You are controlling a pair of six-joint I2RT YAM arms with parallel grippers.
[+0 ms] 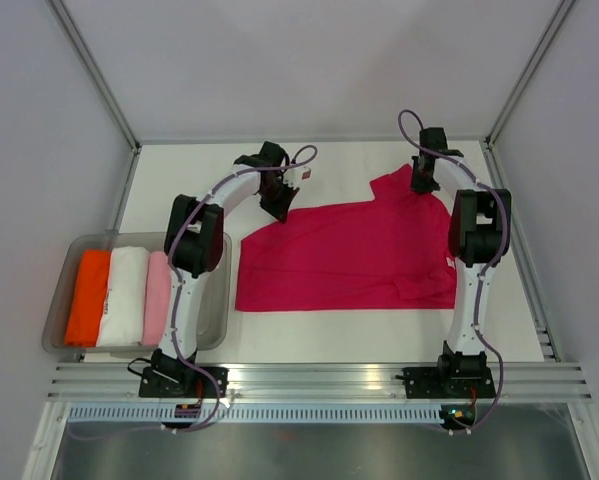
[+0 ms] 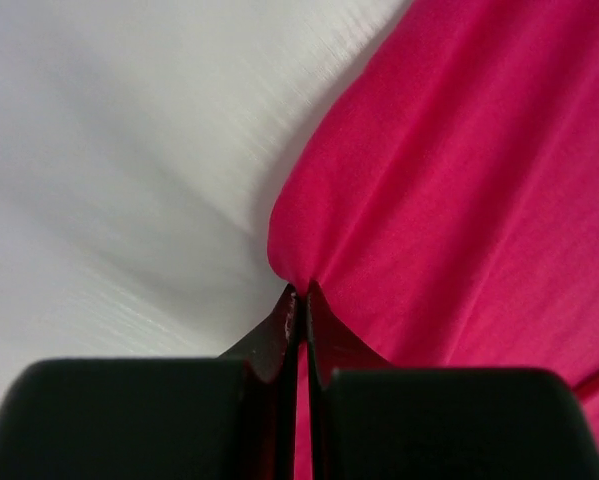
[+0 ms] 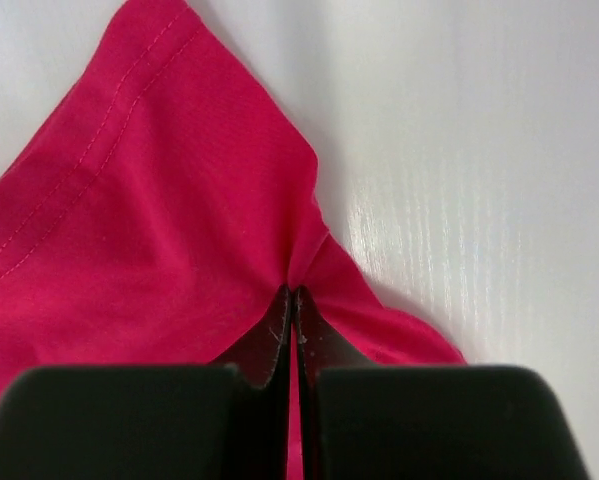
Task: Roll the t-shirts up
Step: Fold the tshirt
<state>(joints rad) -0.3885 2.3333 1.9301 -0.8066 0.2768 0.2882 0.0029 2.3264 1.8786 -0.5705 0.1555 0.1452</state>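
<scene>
The dark pink t-shirt lies spread out, a bit wrinkled, 2 far edges bunched up. The orange t-shirt, white t-shirt and light pink t-shirt lie bundled side by side in the tub.

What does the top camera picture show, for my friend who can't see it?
The left gripper and right gripper each pinch the far edge of a magenta t-shirt spread on a white table, one at each end. At the left, a clear tub holds three cloth bundles: orange, white and pink.
</scene>
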